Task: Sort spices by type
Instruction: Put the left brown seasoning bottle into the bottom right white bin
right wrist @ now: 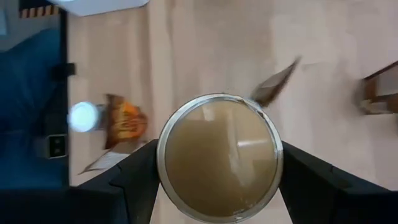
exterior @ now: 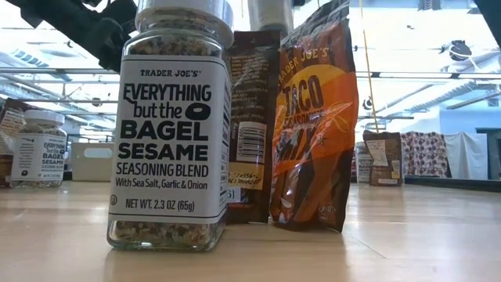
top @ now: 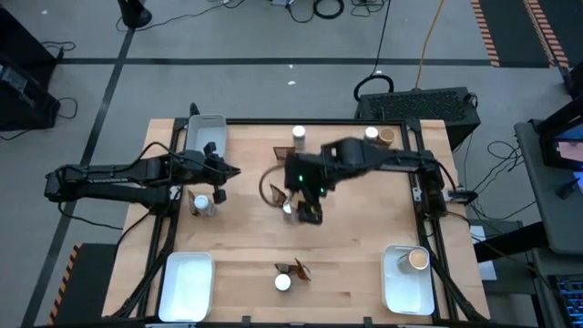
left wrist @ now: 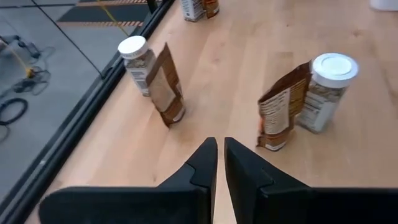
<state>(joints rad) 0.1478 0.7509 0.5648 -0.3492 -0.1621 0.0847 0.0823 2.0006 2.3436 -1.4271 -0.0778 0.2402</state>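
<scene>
My right gripper (right wrist: 217, 171) hangs over the table's middle (top: 308, 210), shut on a tan-lidded jar (right wrist: 217, 155) seen lid-on. My left gripper (left wrist: 221, 152) waits shut above the table's left part (top: 232, 171), touching nothing. White-lidded jars stand upright on their bases: one (left wrist: 135, 56) beside a brown sachet (left wrist: 165, 87), another (left wrist: 329, 87) beside a sachet (left wrist: 277, 112). At the near edge a white-lidded jar (top: 283, 282) stands next to an orange-brown sachet (top: 299, 270). One more jar (top: 202, 202) stands at the left. My right gripper pinches the tan-lidded jar between its two fingers (right wrist: 140, 171), one on either side, just under the lid's rim (right wrist: 163, 155). The fingers come from above, pointing steeply down. The jar is upright and lifted clear of the table. The lid hides the place of contact.
White trays sit at the far left (top: 207, 128), near left (top: 187, 285) and near right (top: 401, 292); the last holds a tan-lidded jar (top: 418, 260). Two more jars (top: 379, 135) stand at the far edge. The low view shows a bagel-seasoning jar (exterior: 168, 133) and sachets (exterior: 317, 125) close by.
</scene>
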